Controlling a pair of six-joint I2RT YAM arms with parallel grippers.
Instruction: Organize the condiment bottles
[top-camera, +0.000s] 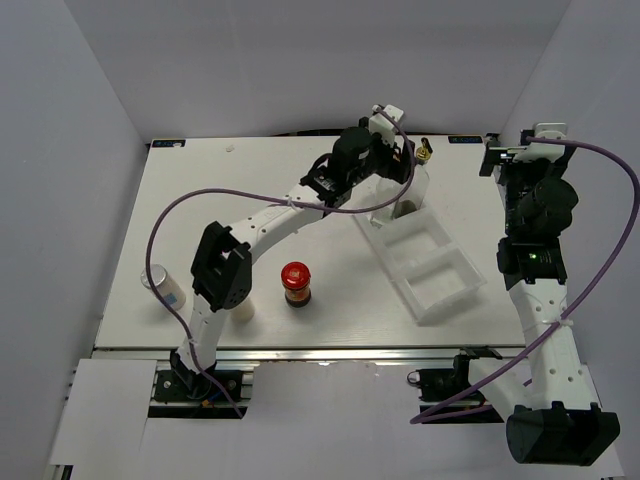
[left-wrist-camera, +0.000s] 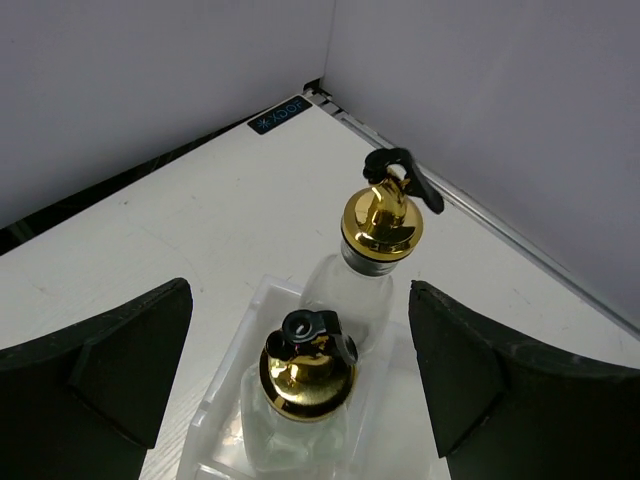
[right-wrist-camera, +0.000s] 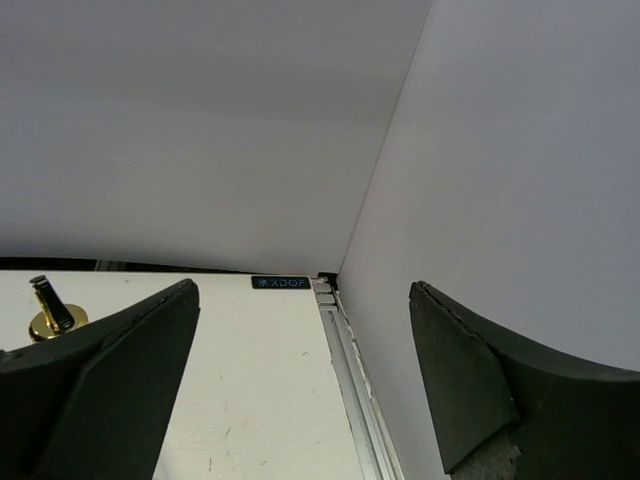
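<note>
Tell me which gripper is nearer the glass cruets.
Left. The left gripper hangs open directly above the cruets; the right gripper sits off by the table's far right corner.

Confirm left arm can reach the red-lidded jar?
Probably yes: the red-lidded jar stands clear in the open, and the left pincer is open and empty over the tray.

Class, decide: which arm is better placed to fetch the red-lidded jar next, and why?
Left, probably. The red-lidded jar stands on the left arm's side, near its base; the left gripper is open. The right gripper hangs at the far right corner, the tray between.
</note>
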